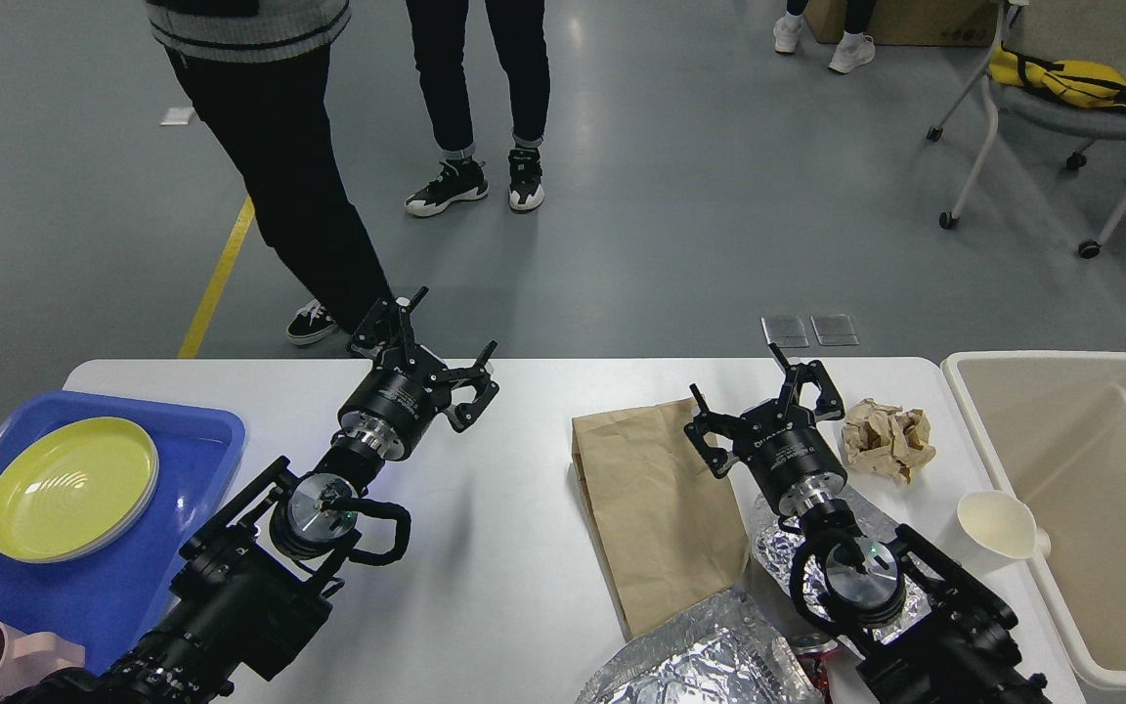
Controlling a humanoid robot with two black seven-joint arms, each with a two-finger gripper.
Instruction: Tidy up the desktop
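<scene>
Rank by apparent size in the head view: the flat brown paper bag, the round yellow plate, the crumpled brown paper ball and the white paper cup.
1. Flat brown paper bag
2. Round yellow plate
3. Crumpled brown paper ball and white paper cup: these look alike, so unranked.

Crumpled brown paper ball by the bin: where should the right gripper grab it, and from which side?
Come straight down from above and pinch across the middle of the crumpled paper ball. It is a low, irregular wad lying loose on the desktop, with no handle, so its bulk is the best hold. The right gripper is open just left of it; the beige bin sits right.
</scene>
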